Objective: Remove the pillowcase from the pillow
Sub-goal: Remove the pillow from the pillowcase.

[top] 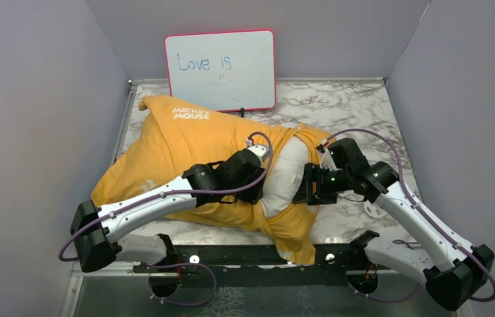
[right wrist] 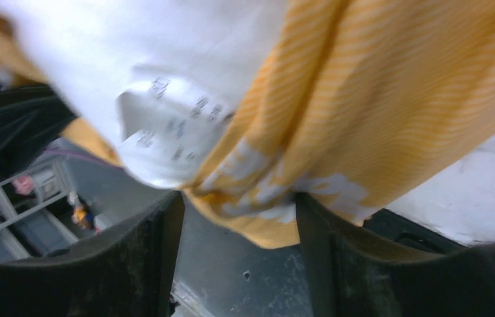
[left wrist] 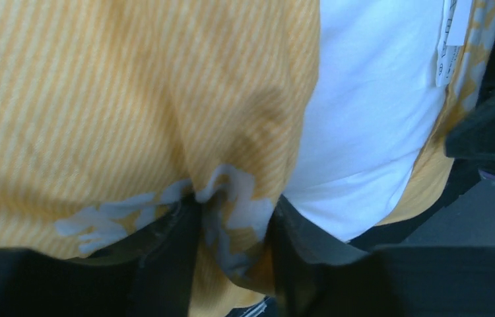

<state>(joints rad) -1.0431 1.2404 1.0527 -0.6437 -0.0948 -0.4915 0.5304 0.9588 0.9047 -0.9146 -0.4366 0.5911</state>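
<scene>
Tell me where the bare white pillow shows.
In the top view the pillow bulges out of the pillowcase just right of centre, between the left gripper and the right gripper.

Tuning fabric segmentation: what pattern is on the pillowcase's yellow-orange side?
Fine diagonal stripes across the soft yellow-orange fabric pillowcase; clearest in left wrist view.

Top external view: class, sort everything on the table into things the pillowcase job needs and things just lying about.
Belongs to the job:
pillowcase
pillow

Just lying about:
pink-framed whiteboard
small white disc
</scene>
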